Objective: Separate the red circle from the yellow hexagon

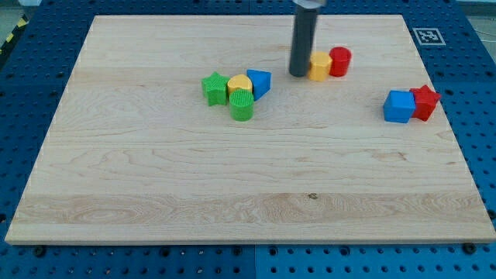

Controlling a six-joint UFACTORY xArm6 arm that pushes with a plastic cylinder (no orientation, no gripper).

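Note:
The red circle (340,60) sits near the view's top, right of centre, touching the yellow hexagon (320,67) on the hexagon's right side. My tip (299,74) stands on the board right against the hexagon's left side. The rod rises straight up out of the view's top edge.
A cluster left of centre holds a green star (214,87), a yellow block (239,84), a blue block (260,81) and a green cylinder (242,105). A blue cube (399,107) and a red star (425,101) touch at the view's right. The wooden board (232,186) lies on a blue pegboard.

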